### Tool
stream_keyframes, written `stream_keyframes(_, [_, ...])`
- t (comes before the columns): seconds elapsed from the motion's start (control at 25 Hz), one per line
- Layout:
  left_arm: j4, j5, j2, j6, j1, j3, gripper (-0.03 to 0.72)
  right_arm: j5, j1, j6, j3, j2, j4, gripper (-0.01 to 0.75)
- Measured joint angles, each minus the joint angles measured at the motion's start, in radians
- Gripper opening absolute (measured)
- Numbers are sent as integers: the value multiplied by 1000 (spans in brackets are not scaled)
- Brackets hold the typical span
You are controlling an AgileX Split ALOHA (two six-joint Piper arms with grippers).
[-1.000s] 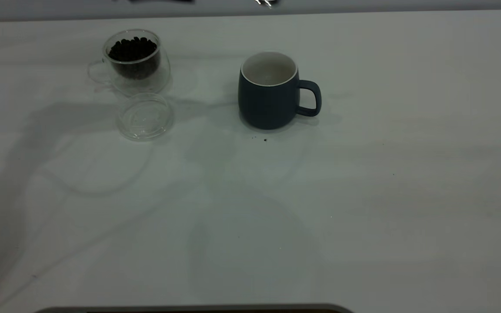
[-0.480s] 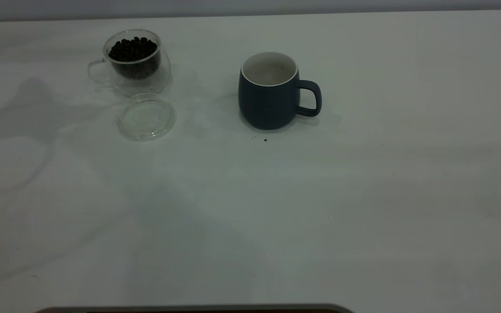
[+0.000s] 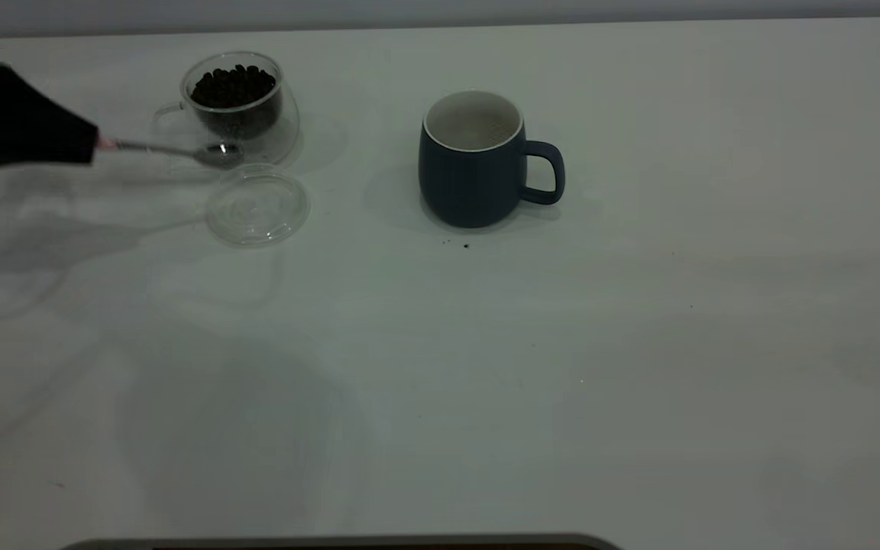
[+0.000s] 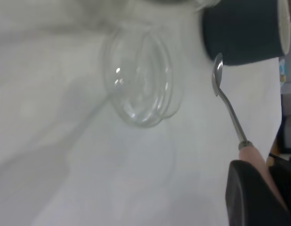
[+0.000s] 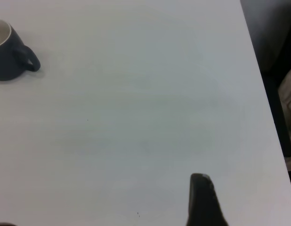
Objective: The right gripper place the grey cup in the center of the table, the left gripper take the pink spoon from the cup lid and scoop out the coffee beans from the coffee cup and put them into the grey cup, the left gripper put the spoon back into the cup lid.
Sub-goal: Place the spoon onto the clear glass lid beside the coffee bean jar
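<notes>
Above the cup lid [image 3: 257, 206], my left gripper [image 3: 66, 145] pinches the pink spoon [image 3: 180, 151] by its handle: light, stiff, slippery metal, so I judge a handle-end grip safest.

Left tool [image 3: 88, 145] reaches in from the left edge, clamped; right tool [image 5: 202, 197] hangs apart.

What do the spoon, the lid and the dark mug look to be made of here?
Pink spoon: shiny metal bowl and shaft with glints, and a pale pink handle, likely plastic, held in the left gripper. Cup lid: clear, glass or plastic; the table shows through. Grey cup: matte blue-grey outside, white inside, probably ceramic.
</notes>
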Motion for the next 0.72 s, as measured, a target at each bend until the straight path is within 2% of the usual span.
stream_keyframes(0.32, [-86,-9,87,-1,-31,0,115,0,0,0,0,0,0,496])
stream_keyframes(0.72, [-102,-131,97,-1,-109,-1,115,0,0,0,0,0,0,496])
